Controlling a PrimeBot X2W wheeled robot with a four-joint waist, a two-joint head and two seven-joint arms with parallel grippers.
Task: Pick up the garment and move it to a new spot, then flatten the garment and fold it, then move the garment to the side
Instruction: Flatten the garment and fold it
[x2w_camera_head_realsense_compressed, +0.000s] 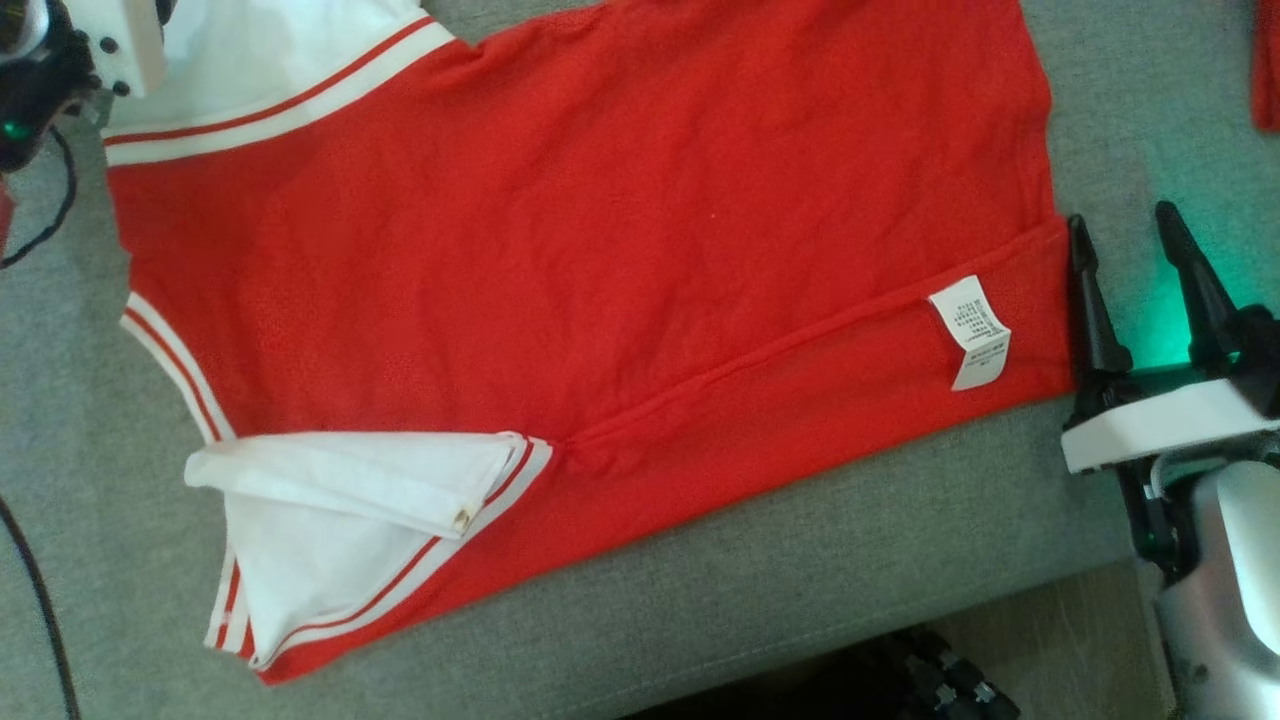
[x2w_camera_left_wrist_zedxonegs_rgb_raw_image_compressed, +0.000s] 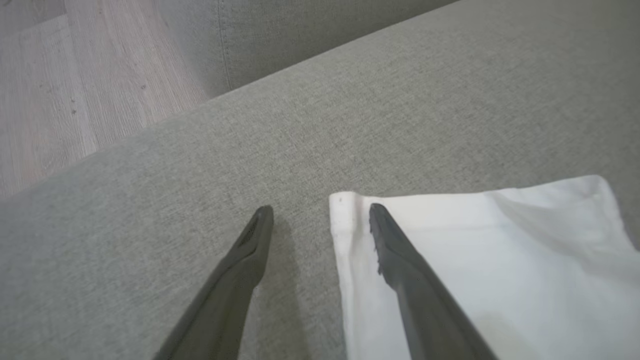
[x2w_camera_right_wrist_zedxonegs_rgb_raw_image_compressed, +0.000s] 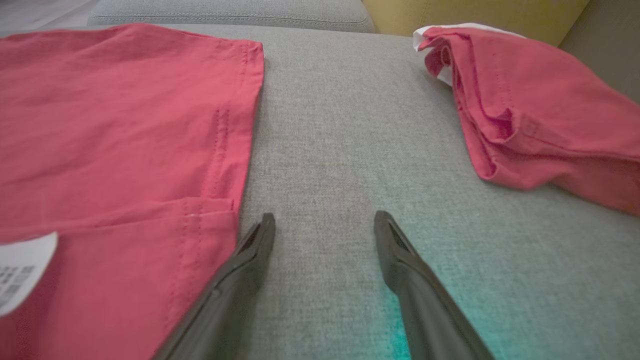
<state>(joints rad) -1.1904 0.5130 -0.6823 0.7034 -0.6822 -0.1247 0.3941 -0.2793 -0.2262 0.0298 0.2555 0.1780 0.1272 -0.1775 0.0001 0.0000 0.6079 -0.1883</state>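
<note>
Garment (x2w_camera_head_realsense_compressed: 600, 250) mid-fold | left gripper (x2w_camera_left_wrist_zedxonegs_rgb_raw_image_compressed: 321, 209) spread (empty) astride white corner (x2w_camera_left_wrist_zedxonegs_rgb_raw_image_compressed: 345, 210) | right gripper (x2w_camera_head_realsense_compressed: 1120, 215) spread, hem (x2w_camera_right_wrist_zedxonegs_rgb_raw_image_compressed: 222, 165) leftward | next: pinch both

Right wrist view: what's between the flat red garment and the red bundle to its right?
Bare grey cushion separates the garment from the bundle in the right wrist view. The open right gripper points along that strip.

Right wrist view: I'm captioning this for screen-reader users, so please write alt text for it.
A red garment lies flat at the left on a grey cushion, with a white label at lower left. The right end effector, open, is over bare cushion beside it; a second bunched red garment sits upper right.
</note>
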